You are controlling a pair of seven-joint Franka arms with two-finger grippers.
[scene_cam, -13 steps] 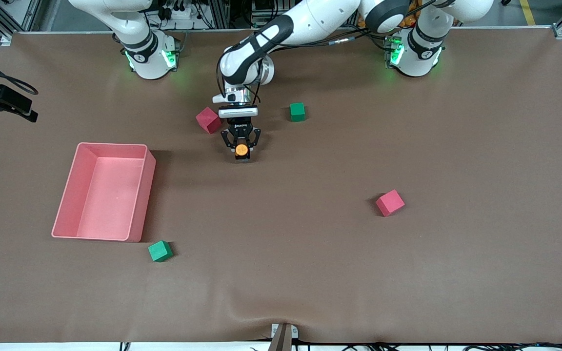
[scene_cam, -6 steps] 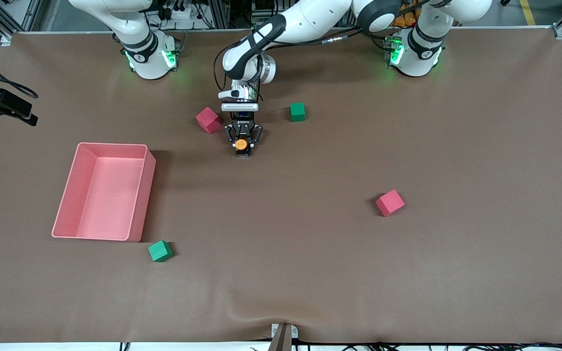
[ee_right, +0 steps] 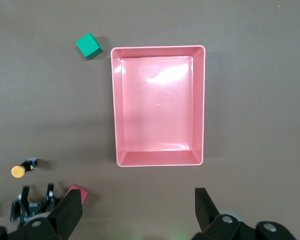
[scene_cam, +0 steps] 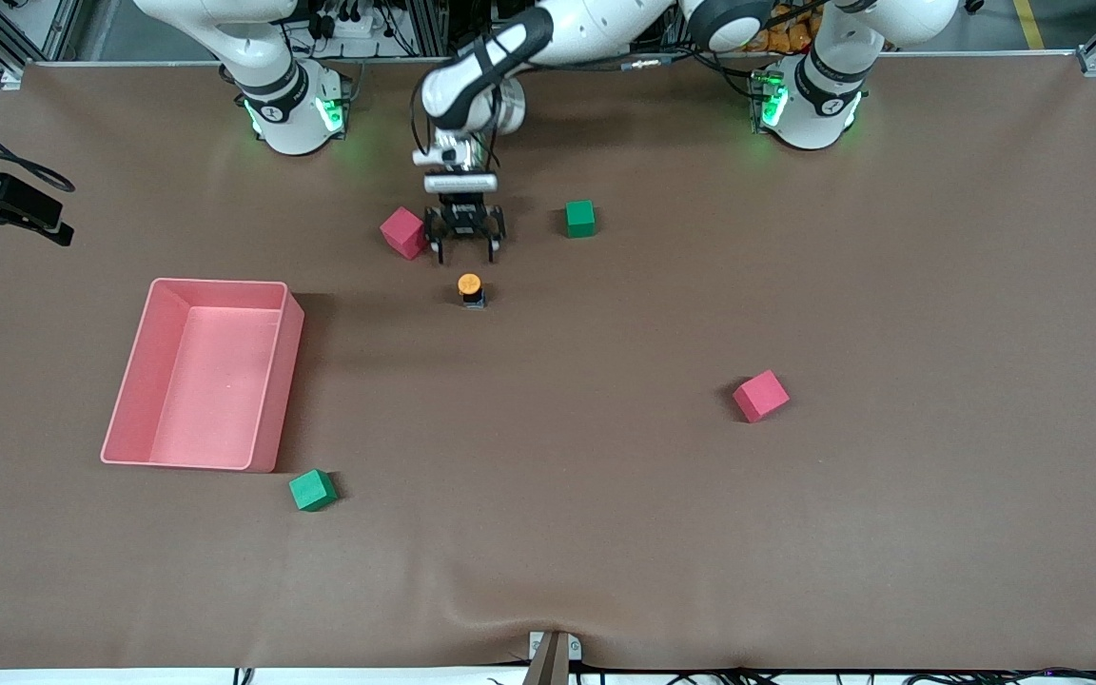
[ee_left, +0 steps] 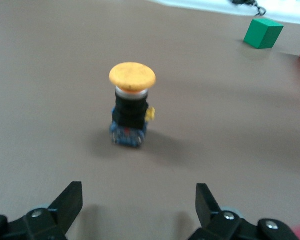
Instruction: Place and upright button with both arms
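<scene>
Button [scene_cam: 469,288]: stands upright on the brown table [scene_cam: 605,533], orange cap up, black body below, free of any grip, around the middle of the table toward the edge where the arm bases stand.
Left gripper [scene_cam: 464,249]: fingers spread apart, holding nothing, just short of the button on the base side, between a red cube [scene_cam: 403,233] and a green cube [scene_cam: 580,218].
Right arm [scene_cam: 263,67]: waits at its base; its gripper is open.
Pink tray [scene_cam: 267,381]: toward the right arm's end of the table.
Other cubes: 1 green cube [scene_cam: 312,490] beside the tray's corner nearest the camera; 1 red cube [scene_cam: 760,396] toward the left arm's end.
</scene>
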